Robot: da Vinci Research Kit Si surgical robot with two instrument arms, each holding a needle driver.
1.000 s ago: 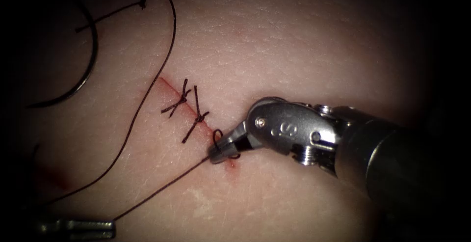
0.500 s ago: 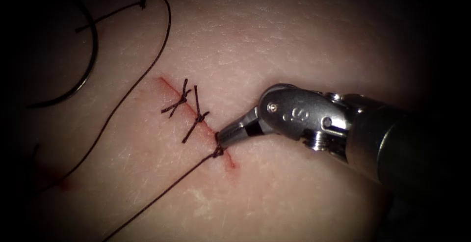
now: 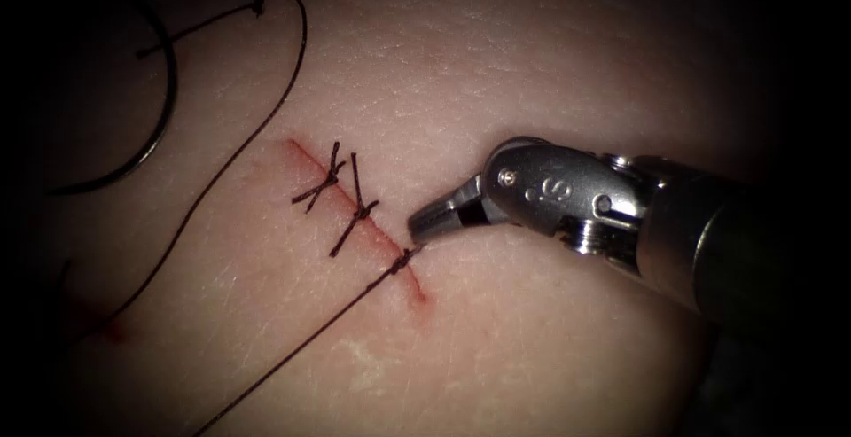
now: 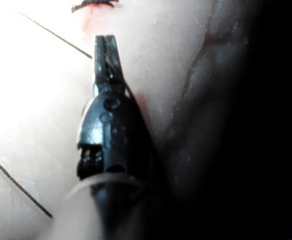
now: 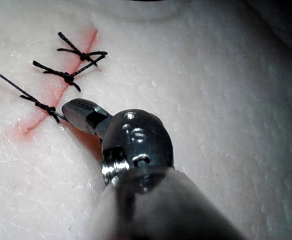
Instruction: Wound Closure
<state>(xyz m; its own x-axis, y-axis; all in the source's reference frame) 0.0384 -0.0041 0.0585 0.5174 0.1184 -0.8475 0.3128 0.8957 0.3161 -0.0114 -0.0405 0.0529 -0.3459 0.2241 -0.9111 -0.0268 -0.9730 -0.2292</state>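
Far left of the cut (image 3: 301, 155), loose on the tissue (image 3: 550, 74): the curved needle (image 3: 170, 100), lying flat, in neither tool and not in the tissue. Across its upper curve, a cut end of thread (image 3: 199, 25) with a small knot at one tip. Lower down on that same side, a smear of red fluid (image 3: 113, 332).

Nearer the cut, still on its left: the thread (image 3: 292, 348), one strand looping wide from up by the needle, another drawn straight down and away from the cut's lower part. In the left wrist view, the left tool (image 4: 105, 42), jaws together and clamped on that thread where the strand meets them.

On the cut itself: two finished stitches (image 3: 328, 175) across its upper and middle part, then a third knot (image 3: 401, 261) lower down, with the straight strand running from it.

Just right of the cut, beside the third knot: the right tool (image 3: 417, 230), jaws closed and empty, tip just above the tissue.
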